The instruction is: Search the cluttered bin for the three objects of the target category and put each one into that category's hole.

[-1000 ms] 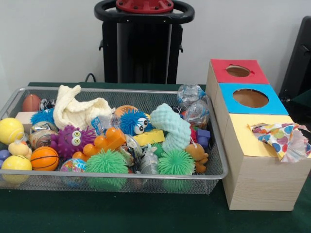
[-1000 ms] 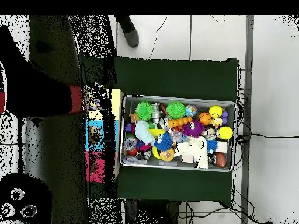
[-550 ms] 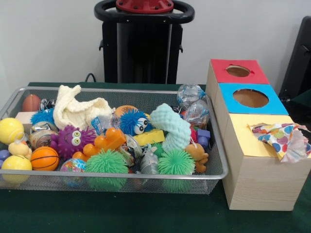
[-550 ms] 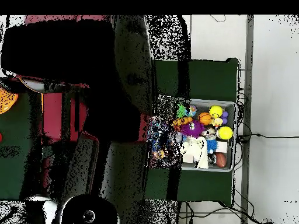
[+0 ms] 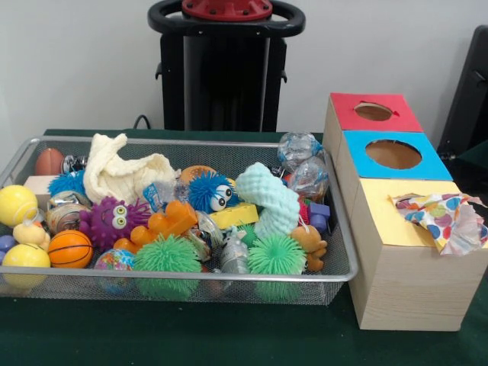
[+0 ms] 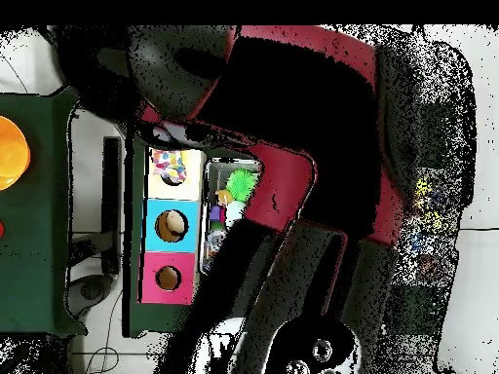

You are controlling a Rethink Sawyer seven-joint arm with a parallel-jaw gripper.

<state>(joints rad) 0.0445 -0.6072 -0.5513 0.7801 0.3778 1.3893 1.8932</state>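
A wire mesh bin (image 5: 191, 276) is heaped with toys: two yellow balls (image 5: 15, 204), an orange basketball (image 5: 69, 248), a purple spiky creature (image 5: 113, 221), two green spiky balls (image 5: 167, 255), a blue fuzzy ball with eyes (image 5: 210, 191), a cream cloth (image 5: 122, 175) and a mint foam piece (image 5: 268, 198). To its right stands a wooden box (image 5: 404, 282) with a red hole (image 5: 373, 111), a blue hole (image 5: 393, 154) and a yellow lid with a patterned cloth (image 5: 444, 216) sticking out of it. The gripper shows in neither view. The red and black arm (image 6: 331, 146) fills most of the overhead view.
The arm hides nearly all of the bin from above; only one green spiky ball (image 6: 241, 181), a few toys near it and the box's holes (image 6: 170, 225) show. Crumpled clear plastic balls (image 5: 301, 160) lie at the bin's back right. A brown football (image 5: 49, 161) sits at its back left.
In the overhead view the arm has swung across and now covers almost the whole bin. Nothing in the front view has moved.
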